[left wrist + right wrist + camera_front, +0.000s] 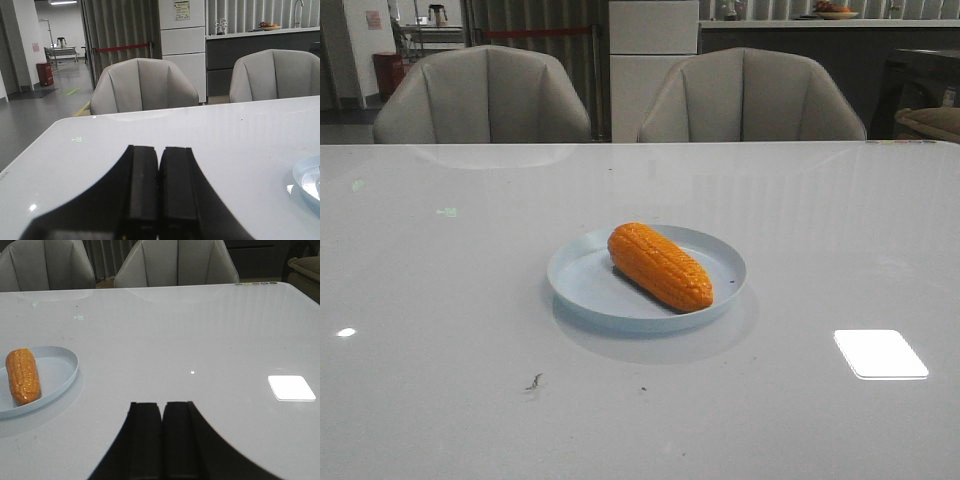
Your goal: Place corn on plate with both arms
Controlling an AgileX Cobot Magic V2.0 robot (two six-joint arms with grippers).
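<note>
The orange corn [659,265] lies on the pale blue plate [582,280] in the middle of the white table, its tip pointing toward the front right. The right wrist view shows the corn [23,375] on the plate [60,371], well off to one side of my right gripper [163,405], which is shut and empty above the table. My left gripper [159,149] is shut and empty; only an edge of the plate [304,176] shows in its view. Neither gripper appears in the front view.
Two grey chairs [485,96] [750,97] stand behind the table's far edge. A bright light reflection [880,353] lies on the table at the front right. A small dark speck [534,381] lies in front of the plate.
</note>
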